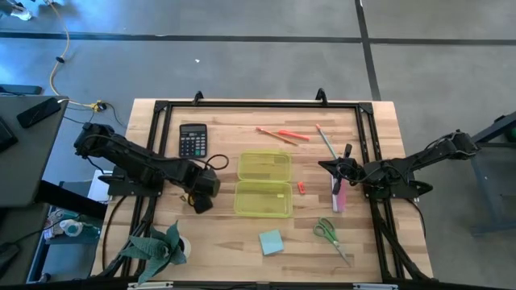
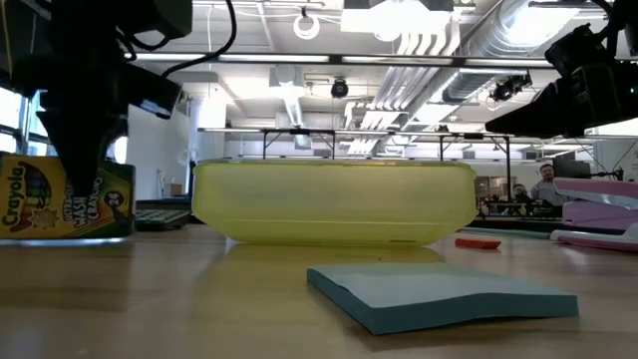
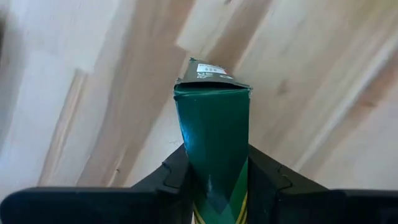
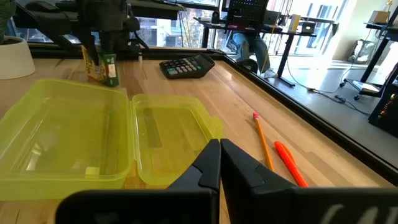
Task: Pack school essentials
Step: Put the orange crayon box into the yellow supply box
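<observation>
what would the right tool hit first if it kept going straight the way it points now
Probably the open yellow case: the right tool, fingers shut, points across the table at its farther half. Its height above the table is unclear, so it might pass over the rim.

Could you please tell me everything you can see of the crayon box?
The crayon box is a small cardboard Crayola carton, yellow-fronted with dark green sides. It stands upright on the wooden table, left of the open yellow-green case. The left gripper is shut on it from above, fingers pressing its narrow green sides.
</observation>
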Motion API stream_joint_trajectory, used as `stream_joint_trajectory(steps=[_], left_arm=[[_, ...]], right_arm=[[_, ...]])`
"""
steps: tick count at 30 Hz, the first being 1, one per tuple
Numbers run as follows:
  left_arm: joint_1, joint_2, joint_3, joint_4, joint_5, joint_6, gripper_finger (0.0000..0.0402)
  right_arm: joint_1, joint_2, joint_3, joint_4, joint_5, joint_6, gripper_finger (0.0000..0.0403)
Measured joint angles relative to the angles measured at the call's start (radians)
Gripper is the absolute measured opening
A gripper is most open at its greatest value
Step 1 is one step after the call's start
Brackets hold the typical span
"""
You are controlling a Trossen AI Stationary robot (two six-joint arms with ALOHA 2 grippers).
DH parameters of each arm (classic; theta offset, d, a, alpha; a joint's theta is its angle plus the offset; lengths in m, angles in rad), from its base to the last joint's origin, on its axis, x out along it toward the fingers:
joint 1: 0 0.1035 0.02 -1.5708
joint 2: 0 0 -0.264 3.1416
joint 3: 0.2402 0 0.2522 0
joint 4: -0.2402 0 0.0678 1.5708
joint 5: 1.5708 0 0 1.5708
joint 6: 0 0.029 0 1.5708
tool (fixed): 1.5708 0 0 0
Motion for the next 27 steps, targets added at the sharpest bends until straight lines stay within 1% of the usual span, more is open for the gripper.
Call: stream_joint_trajectory(steps=[6,17,21,24,27], left_arm=[[0.031,0.0,0.105,0.001,0.019,0.129,0.0087],[0.108,-0.001,0.373,0.001,0.018,0.382,0.0087],[0.136,-0.001,0.438,0.047,0.027,0.481,0.0087],[0.163,-0.001,0.461,0.107,0.1,0.552,0.0087],[0.188,0.004,0.47,0.184,0.169,0.579,0.0087]], right_arm=[[0.0,0.0,0.0,0.0,0.0,0.0,0.0],[0.0,0.0,0.0,0.0,0.0,0.0,0.0],[0.0,0.0,0.0,0.0,0.0,0.0,0.0],[0.0,0.0,0.0,0.0,0.0,0.0,0.0],[0.0,0.0,0.0,0.0,0.0,0.0,0.0]])
